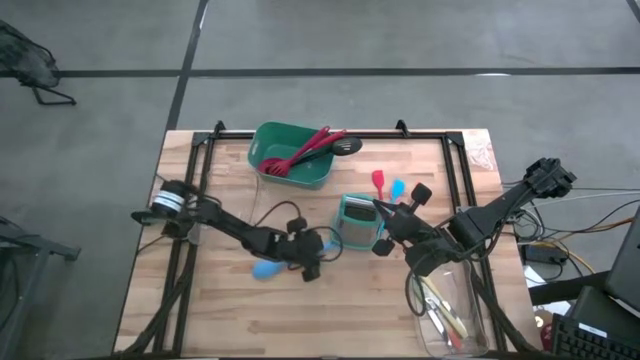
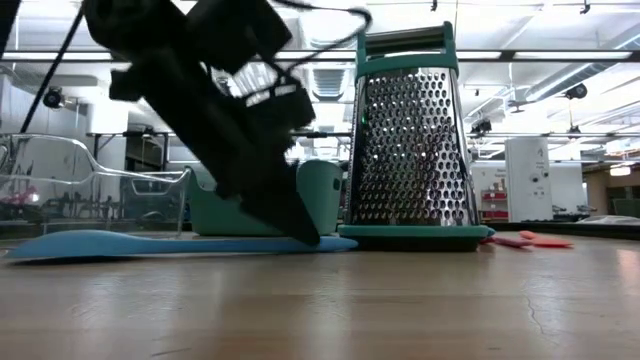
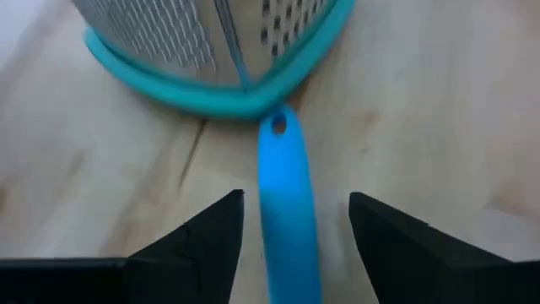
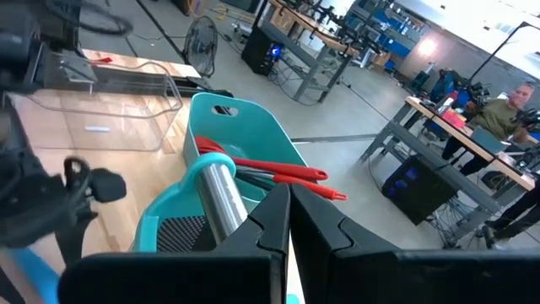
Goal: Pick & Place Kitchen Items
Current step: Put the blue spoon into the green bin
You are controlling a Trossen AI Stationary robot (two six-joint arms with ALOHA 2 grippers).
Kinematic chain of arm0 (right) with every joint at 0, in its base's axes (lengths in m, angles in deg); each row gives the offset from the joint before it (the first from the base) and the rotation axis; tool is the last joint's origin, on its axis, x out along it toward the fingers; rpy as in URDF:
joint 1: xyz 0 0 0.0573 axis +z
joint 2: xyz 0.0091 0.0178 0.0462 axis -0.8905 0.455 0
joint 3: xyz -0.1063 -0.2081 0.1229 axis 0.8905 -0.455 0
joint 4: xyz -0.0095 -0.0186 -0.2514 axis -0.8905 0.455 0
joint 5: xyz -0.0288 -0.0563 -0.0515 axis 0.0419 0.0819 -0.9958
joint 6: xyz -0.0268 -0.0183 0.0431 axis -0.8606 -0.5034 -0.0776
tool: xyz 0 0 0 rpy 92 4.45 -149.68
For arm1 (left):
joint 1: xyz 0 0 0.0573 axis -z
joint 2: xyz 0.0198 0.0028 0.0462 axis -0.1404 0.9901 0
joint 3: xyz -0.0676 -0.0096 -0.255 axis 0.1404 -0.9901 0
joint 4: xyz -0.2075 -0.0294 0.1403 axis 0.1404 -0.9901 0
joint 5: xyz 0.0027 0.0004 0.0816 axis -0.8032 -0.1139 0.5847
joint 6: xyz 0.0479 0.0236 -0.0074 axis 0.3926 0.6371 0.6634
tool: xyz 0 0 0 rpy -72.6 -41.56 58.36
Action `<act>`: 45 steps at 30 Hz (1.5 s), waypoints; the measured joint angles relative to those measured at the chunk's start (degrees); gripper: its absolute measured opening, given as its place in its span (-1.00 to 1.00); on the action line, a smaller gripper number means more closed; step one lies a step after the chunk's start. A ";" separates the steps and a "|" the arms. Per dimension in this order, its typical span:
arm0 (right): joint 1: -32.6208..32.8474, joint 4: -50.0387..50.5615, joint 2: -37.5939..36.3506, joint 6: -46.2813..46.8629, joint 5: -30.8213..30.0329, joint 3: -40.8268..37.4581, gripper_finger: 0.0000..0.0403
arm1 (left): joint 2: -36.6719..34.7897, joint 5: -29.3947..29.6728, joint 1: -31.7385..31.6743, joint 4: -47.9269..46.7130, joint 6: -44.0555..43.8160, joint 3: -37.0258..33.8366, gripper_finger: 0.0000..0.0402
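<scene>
A blue spoon (image 1: 265,268) lies flat on the table, and its handle end (image 3: 278,127) reaches the base of a teal box grater (image 1: 355,222). My left gripper (image 3: 295,245) is open, low over the table. Its fingers (image 3: 211,241) stand on either side of the spoon's handle without touching it, as the low view (image 2: 300,225) also shows. My right gripper (image 4: 289,224) is shut beside the grater's top handle (image 4: 218,196). Red spoons (image 1: 300,152) and a black slotted spoon (image 1: 347,146) lean in the green tub (image 1: 270,135). Small red (image 1: 378,181) and blue (image 1: 398,188) spatulas lie beyond the grater. My right gripper's shut fingers (image 4: 316,232) stand close beside the top handle of the grater, coming from the table's right. I cannot tell whether they touch it.
A clear plastic tray (image 1: 450,310) with pale-handled tools stands at the near right. The upright grater (image 2: 415,140) stands between the two grippers. There is bare wood (image 1: 300,320) toward the near edge. People sit at desks in the room behind (image 4: 506,110).
</scene>
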 joint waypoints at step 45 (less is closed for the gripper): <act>-0.06 0.03 0.00 -0.48 -0.04 -0.20 -0.96 | -34.06 10.63 -5.97 -7.90 14.90 0.38 -0.56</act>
